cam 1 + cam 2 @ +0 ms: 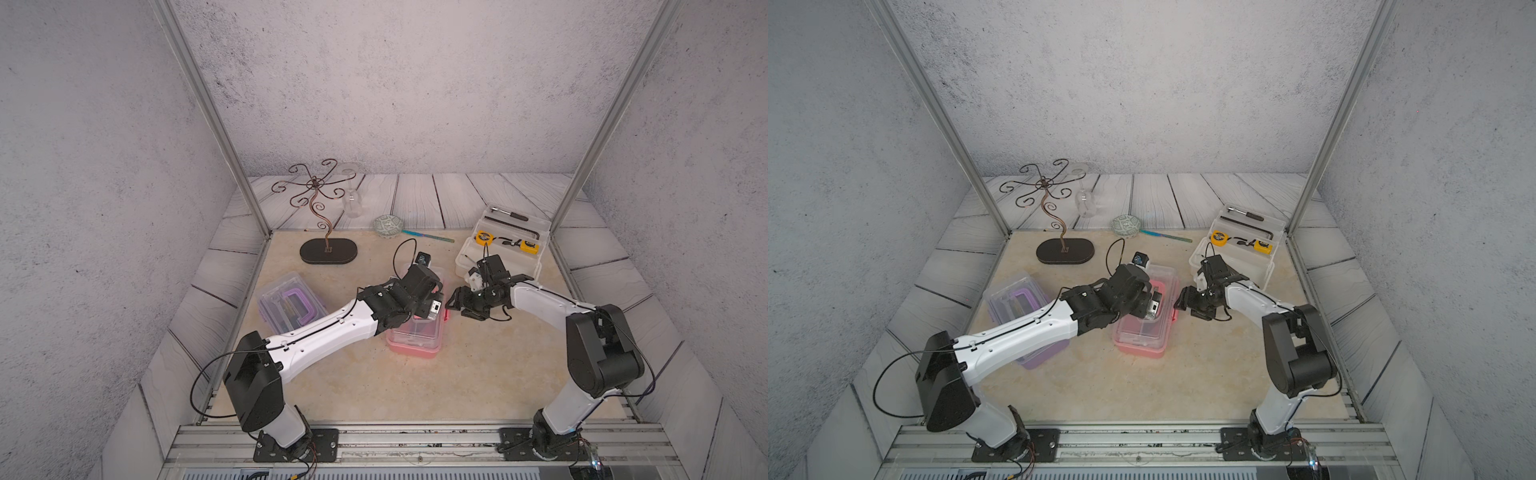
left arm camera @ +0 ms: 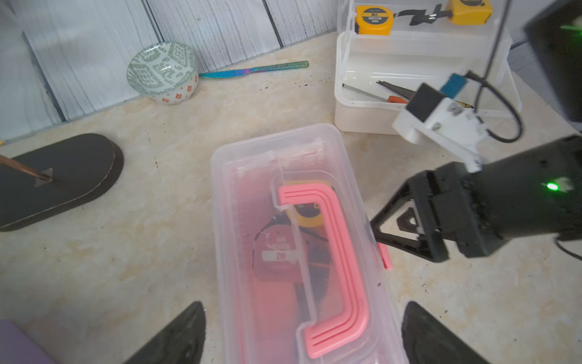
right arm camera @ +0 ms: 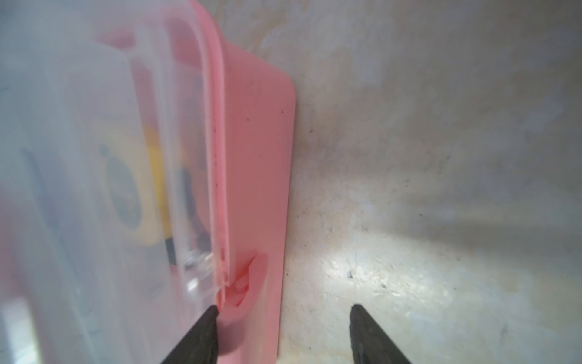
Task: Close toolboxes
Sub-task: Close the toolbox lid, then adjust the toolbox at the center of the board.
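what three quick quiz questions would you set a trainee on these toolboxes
1. True or false: the white box has its lid open.
2. Which box lies below the open left fingers? A purple, B pink, C white.
3. What colour are the tape measures in the white box's tray?
Key: 1 true; 2 B, the pink box; 3 yellow.
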